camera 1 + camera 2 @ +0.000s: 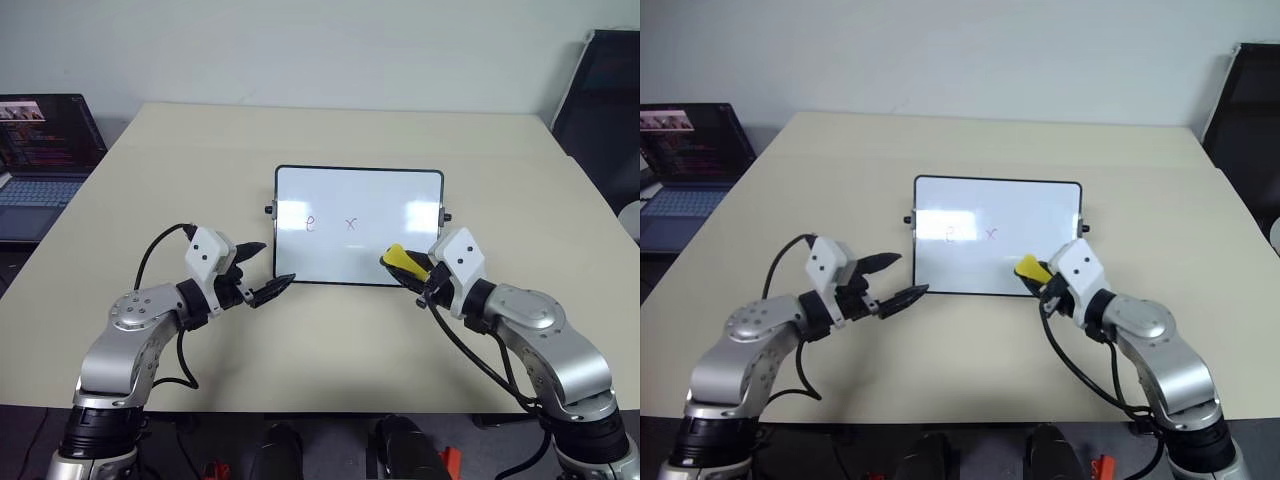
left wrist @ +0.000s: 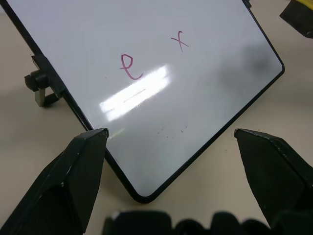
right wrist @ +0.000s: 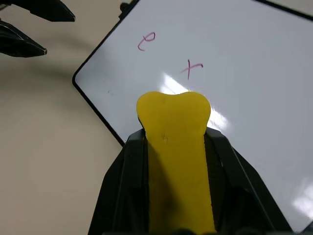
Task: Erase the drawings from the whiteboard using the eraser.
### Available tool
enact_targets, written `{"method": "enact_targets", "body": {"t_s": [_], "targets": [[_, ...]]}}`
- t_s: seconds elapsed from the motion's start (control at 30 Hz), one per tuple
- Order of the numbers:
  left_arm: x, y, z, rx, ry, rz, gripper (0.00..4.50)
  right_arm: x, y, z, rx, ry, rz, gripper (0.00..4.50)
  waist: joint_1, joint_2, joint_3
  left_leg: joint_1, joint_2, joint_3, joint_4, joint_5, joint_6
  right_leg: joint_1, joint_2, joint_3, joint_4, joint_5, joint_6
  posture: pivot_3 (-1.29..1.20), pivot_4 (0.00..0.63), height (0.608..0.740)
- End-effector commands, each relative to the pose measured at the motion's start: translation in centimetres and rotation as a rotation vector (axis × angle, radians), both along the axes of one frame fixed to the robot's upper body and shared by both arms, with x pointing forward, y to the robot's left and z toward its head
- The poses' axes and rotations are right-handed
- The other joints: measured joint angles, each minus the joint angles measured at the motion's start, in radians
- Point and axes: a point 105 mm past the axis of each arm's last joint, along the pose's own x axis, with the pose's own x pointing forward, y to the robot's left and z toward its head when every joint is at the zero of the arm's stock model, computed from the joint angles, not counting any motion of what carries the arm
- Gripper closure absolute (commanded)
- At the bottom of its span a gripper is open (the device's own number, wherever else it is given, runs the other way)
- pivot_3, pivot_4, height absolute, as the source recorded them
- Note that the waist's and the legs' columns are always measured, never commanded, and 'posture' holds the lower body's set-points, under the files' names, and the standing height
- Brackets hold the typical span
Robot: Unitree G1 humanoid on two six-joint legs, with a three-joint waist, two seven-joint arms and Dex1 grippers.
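Observation:
The whiteboard (image 1: 350, 190) stands tilted in the middle of the table, with a loop (image 1: 310, 224) and an x (image 1: 351, 223) of the drawings on its left half. My right gripper (image 1: 402, 265) is shut on the yellow eraser (image 1: 396, 257), which hovers over the board's near right corner. In the right wrist view the eraser (image 3: 176, 142) points at the x (image 3: 190, 68). My left gripper (image 1: 277, 263) stands open just off the board's near left corner, holding nothing. The left wrist view shows its fingers (image 2: 73, 181) spread wide before the loop (image 2: 129, 67).
An open laptop (image 1: 40, 160) sits off the table's left side. A dark panel (image 1: 600, 100) stands at the back right. The beige table (image 1: 300, 360) runs wide around the board.

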Motion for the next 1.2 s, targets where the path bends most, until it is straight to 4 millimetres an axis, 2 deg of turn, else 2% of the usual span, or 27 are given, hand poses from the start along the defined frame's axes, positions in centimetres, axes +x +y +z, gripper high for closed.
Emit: {"method": "enact_targets", "body": {"t_s": [0.03, 0.27, 0.43, 0.53, 0.7, 0.9, 1.0, 1.13, 1.2], "targets": [[-0.1, -0.9, 2.6, -0.003, -0.076, -0.008, 0.00, 0.3, 0.4, 1.2, -0.009, -0.066, 0.030, 3.39, 0.000, 0.000, 0.000, 0.000, 0.000, 0.000, 0.000, 0.000, 0.000, 0.000, 0.000, 0.000, 0.000, 0.000, 0.000, 0.00, 0.150, 0.740], [0.0, -1.7, 3.7, 0.027, -0.079, -0.009, 0.00, 1.6, 1.3, 1.3, -0.100, -0.117, 0.036, 3.39, 0.000, 0.000, 0.000, 0.000, 0.000, 0.000, 0.000, 0.000, 0.000, 0.000, 0.000, 0.000, 0.000, 0.000, 0.000, 0.00, 0.150, 0.740], [0.6, -2.0, 4.3, 0.062, -0.077, -0.026, 0.00, 3.2, 4.0, 1.6, -0.203, -0.197, 0.084, 3.39, -0.003, 0.000, 0.000, 0.000, 0.000, 0.000, 0.000, 0.000, 0.000, 0.000, 0.000, 0.000, 0.000, 0.000, 0.001, 0.00, 0.150, 0.740], [0.7, -2.1, 4.2, 0.071, -0.062, -0.038, 0.00, 4.5, 5.7, 2.1, -0.259, -0.251, 0.108, 3.39, -0.005, 0.000, 0.000, 0.000, 0.000, 0.000, 0.000, 0.000, 0.000, 0.000, 0.000, 0.000, 0.000, 0.001, 0.002, 0.00, 0.150, 0.740], [0.7, -1.7, 3.3, 0.126, -0.022, -0.066, 0.00, 7.5, 6.8, 3.2, -0.312, -0.313, 0.041, 3.39, -0.003, 0.000, 0.000, 0.000, 0.000, 0.000, -0.001, 0.000, 0.000, 0.000, 0.000, 0.000, 0.000, 0.003, 0.005, 0.00, 0.150, 0.740], [0.2, -1.0, 2.2, 0.172, 0.016, -0.102, 0.00, 10.1, 5.6, 2.7, -0.393, -0.323, -0.068, 3.39, 0.001, 0.000, 0.000, 0.000, 0.000, 0.000, -0.003, 0.000, 0.000, -0.001, 0.000, -0.001, 0.000, 0.004, 0.004, 0.00, 0.150, 0.740], [-0.1, -0.9, 1.9, 0.178, 0.021, -0.113, 0.00, 9.9, 4.8, 1.0, -0.469, -0.263, -0.032, 3.39, 0.000, 0.000, 0.000, 0.000, 0.000, 0.000, -0.003, 0.000, 0.000, -0.001, 0.000, -0.001, 0.000, 0.005, 0.001, 0.00, 0.150, 0.740], [-0.1, -0.9, 1.9, 0.171, 0.020, -0.117, 0.00, 8.6, 4.2, -1.3, -0.566, -0.193, 0.060, 3.39, 0.000, 0.000, 0.000, 0.001, 0.000, 0.000, -0.002, 0.000, 0.000, 0.000, 0.000, -0.001, 0.001, 0.003, 0.005, 0.00, 0.150, 0.740], [-0.1, -1.0, 1.8, 0.166, 0.020, -0.120, 0.00, 8.5, 4.1, -1.5, -0.595, -0.207, 0.069, 3.39, -0.001, 0.000, 0.000, 0.001, 0.000, 0.000, -0.002, 0.000, 0.000, 0.000, 0.000, -0.001, 0.001, 0.002, 0.004, 0.00, 0.150, 0.740]]}}
